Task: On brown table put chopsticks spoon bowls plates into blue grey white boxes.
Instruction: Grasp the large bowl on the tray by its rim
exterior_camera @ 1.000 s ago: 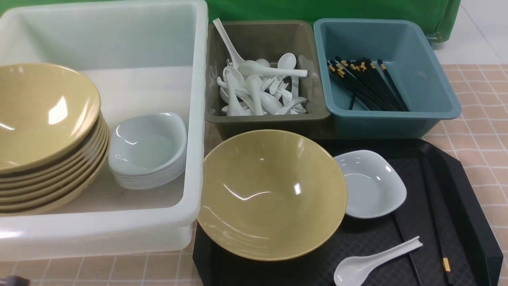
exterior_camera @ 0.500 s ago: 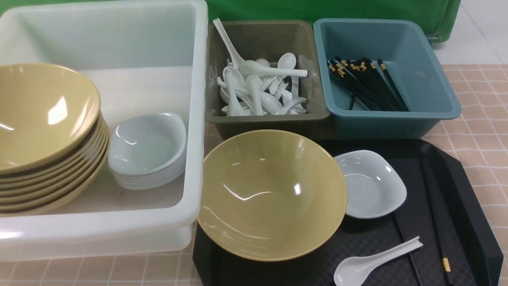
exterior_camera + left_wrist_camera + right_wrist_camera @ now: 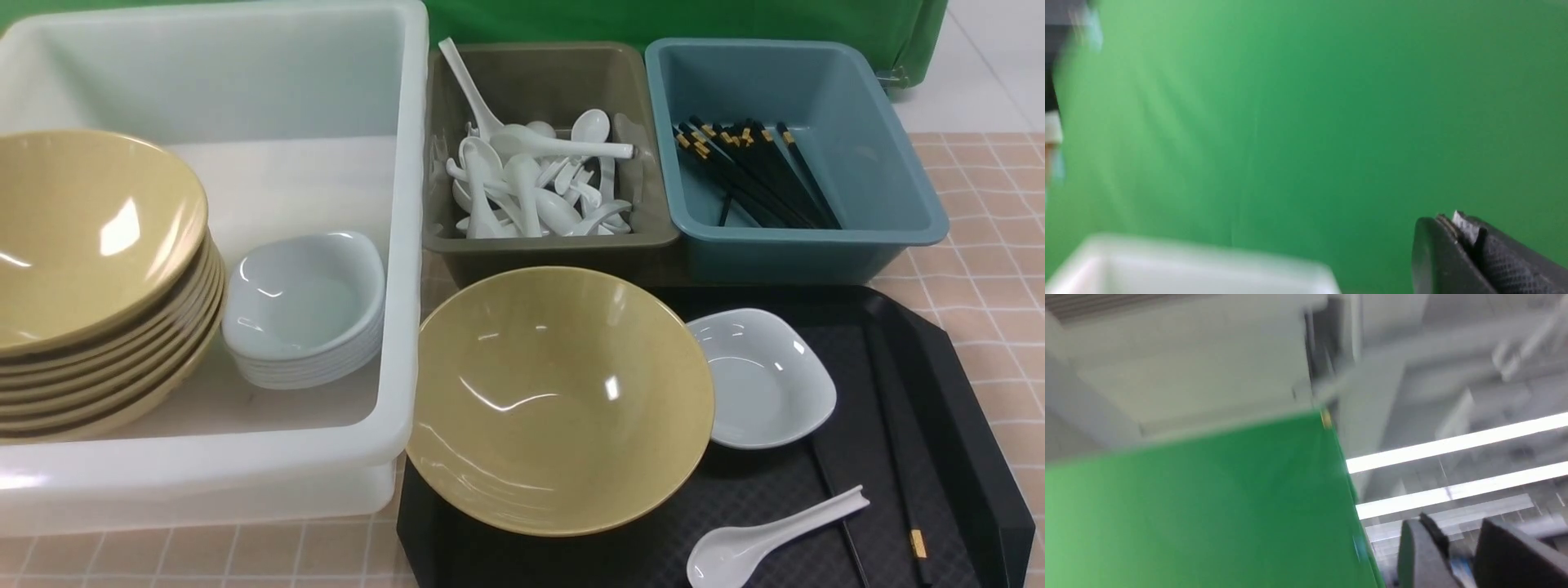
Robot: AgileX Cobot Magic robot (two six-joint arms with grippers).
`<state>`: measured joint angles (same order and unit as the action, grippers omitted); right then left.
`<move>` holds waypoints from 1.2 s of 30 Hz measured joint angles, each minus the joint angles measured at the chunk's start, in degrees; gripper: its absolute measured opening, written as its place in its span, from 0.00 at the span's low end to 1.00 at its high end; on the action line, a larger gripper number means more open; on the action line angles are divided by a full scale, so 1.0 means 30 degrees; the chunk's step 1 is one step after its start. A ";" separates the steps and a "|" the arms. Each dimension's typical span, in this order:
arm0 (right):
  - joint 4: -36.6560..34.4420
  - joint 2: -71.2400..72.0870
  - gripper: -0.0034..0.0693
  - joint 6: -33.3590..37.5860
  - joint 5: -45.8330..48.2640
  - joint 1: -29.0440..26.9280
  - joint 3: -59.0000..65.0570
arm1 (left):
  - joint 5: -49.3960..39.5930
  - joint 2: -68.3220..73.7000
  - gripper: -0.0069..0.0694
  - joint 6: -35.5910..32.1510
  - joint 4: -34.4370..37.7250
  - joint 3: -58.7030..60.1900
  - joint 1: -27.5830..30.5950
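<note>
The loose mustard-yellow bowl [image 3: 559, 400] sits on the left of the black tray [image 3: 988, 474], just beside the white tub [image 3: 400, 245]. I'd take it first, pinching its rim and lowering it level onto the bowl stack [image 3: 90, 237]. Both arms are outside the front view and pitched upward, with the left gripper [image 3: 1447, 220] pressed together and the right gripper [image 3: 1455, 531] apart and empty.

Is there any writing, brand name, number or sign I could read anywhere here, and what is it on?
None can be read.
The white tub, olive-grey bin, teal-blue bin, yellow bowl, white dish, spoon and black tray show no lettering.
The chopsticks bear a gold band, too small to tell any mark.
Both wrist views are blurred: green cloth and gripper fingers in both, the white tub's edge in the left, the ceiling and its lights in the right.
</note>
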<state>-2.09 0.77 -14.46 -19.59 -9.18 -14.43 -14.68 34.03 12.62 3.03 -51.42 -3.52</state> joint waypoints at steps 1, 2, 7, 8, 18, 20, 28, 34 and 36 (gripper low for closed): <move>0.0000 -0.0033 0.37 0.0101 0.0862 0.0000 -0.0206 | -0.0704 0.0421 0.08 -0.0052 0.0090 -0.0281 -0.0106; 0.0000 -0.0075 0.37 0.0410 0.2689 0.0000 -0.0637 | -0.2061 0.1046 0.08 -0.0450 0.0234 -0.0704 -0.0554; -0.0004 -0.2553 0.17 0.3329 1.4350 0.0018 -0.3260 | -0.9169 0.6561 0.08 -0.4499 0.2702 -0.3929 -0.4016; -0.0093 -0.3081 0.13 0.3669 1.5791 0.0049 -0.3452 | -0.9911 0.7523 0.08 -0.4993 0.3366 -0.4344 -0.4619; -0.5106 -0.8983 0.10 1.2713 2.3096 0.2661 -0.4007 | -1.2913 1.6631 0.08 -0.8413 0.5681 -0.8404 -1.0400; -0.5375 -0.9513 0.10 1.4009 2.3447 0.2950 -0.3983 | -1.3130 1.8155 0.08 -0.8322 0.4644 -0.9094 -1.1338; -0.5526 -0.9756 0.10 1.3823 1.9630 0.2967 -0.2663 | -1.2356 2.3466 0.08 -0.6928 0.1483 -1.0539 -1.2814; -0.6312 -0.9762 0.10 1.3537 1.9006 0.2994 -0.2365 | -1.1393 2.5693 0.08 -0.6835 0.3309 -1.0575 -1.2916; -0.6400 -0.9762 0.10 1.3537 1.8943 0.3100 -0.2365 | -1.1270 2.6021 0.08 -0.6835 0.4196 -1.0575 -1.2916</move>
<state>-21.29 -28.52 26.15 37.24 0.12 -21.52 -48.49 112.09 -7.88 15.62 -83.14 -42.27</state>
